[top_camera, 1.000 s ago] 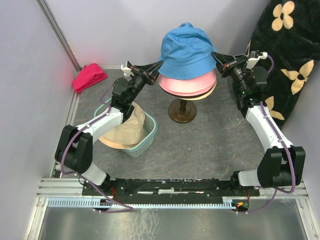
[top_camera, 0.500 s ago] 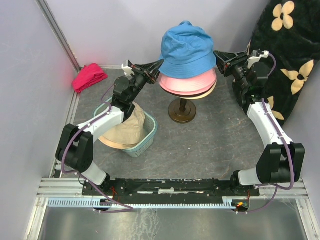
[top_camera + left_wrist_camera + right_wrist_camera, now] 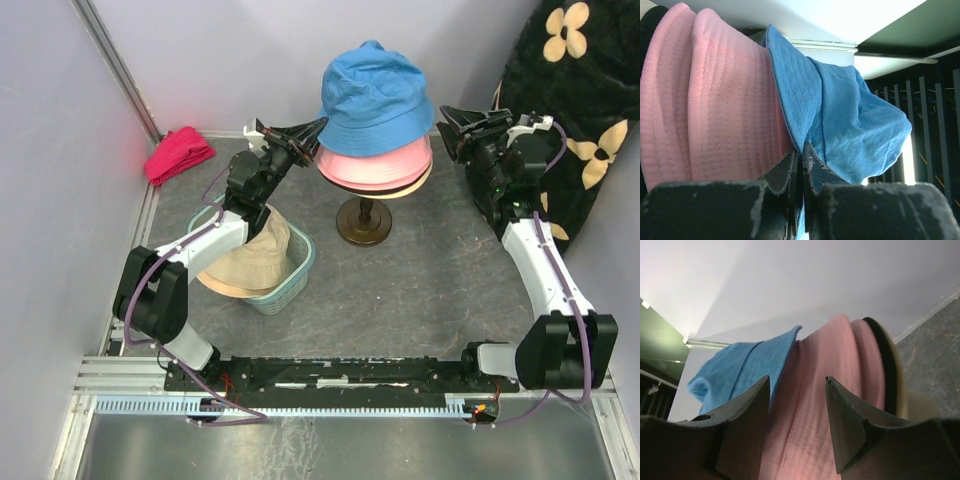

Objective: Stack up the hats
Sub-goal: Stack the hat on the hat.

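Left hand [image 3: 321, 124] pinches blue hat [image 3: 375, 95]; right hand [image 3: 446, 133] spread beside pink hat [image 3: 375, 166]; basket [image 3: 291, 284] nearby

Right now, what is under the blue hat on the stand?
A pink hat sits directly under the blue hat, with a beige brim below that, all above a dark stand. Whatever the hats sit on is covered; so are the lower crowns.
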Robot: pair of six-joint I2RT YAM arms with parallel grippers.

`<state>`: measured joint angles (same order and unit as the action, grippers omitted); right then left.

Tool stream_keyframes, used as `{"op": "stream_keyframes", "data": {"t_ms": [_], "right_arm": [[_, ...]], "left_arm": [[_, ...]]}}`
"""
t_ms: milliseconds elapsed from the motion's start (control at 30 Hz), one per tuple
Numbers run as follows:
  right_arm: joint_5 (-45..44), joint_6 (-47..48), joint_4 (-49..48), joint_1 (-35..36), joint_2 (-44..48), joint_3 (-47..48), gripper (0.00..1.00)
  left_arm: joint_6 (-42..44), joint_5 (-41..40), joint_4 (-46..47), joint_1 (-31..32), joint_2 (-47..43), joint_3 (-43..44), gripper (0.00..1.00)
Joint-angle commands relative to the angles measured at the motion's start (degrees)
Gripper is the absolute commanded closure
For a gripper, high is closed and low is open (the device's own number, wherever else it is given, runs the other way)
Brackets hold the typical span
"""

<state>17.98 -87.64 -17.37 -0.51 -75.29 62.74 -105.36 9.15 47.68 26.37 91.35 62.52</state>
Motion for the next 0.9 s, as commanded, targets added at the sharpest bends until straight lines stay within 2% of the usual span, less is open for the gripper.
{"op": "stream_keyframes", "data": {"t_ms": [0, 267, 500, 867], "right_arm": [[-1.0, -0.6, -0.6, -0.2, 6.4, -0.8, 0.43], [0.8, -2.5, 2.2, 0.4, 9.6, -0.1, 0.39], [3.2, -2.4, 4.4, 3.0, 8.5, 1.2, 0.39], [1.8, -2.7, 5.2, 6.2, 9.9, 3.7, 0.39]], "left_arm": [[3.4, 0.4, -2.7, -0.1, 1.4, 2.1, 0.89], [3.9, 0.4, -2.8, 0.2, 1.8, 3.0, 0.89], [4.5, 0.8, -2.8, 0.5, 2.2, 3.7, 0.9], [5.1, 0.8, -2.7, 1.6, 1.8, 3.5, 0.95]]}}
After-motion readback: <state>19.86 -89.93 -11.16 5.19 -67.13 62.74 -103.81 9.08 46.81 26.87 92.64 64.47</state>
